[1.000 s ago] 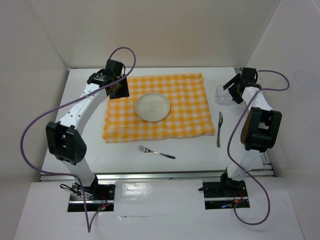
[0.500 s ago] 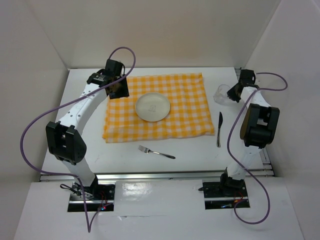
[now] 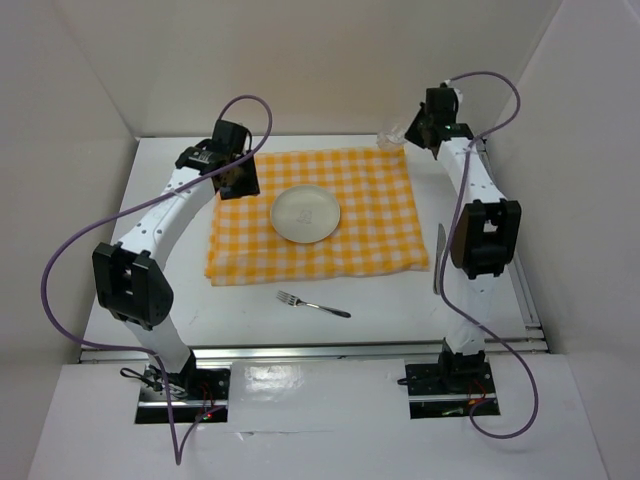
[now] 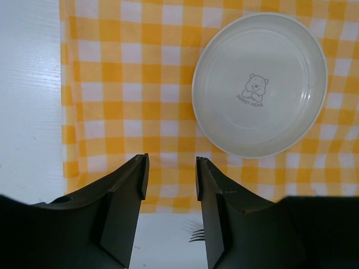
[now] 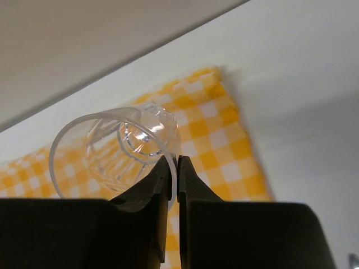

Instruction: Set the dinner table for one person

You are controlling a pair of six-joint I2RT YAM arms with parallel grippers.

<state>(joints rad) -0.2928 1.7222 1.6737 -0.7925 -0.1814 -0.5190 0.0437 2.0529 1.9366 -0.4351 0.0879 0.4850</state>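
Swinging glass (image 5: 115, 147), rim pinched in my right gripper (image 5: 175, 168), across to cloth's (image 3: 372, 205) far-right corner, set-down next; left gripper (image 4: 171, 175) open.

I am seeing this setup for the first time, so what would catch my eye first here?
The yellow-and-white checked cloth in the middle of the dinner table stands out, with a white plate at its centre. Next comes the right pincer, holding a clear glass by its rim, tilted, near the cloth's far right corner.
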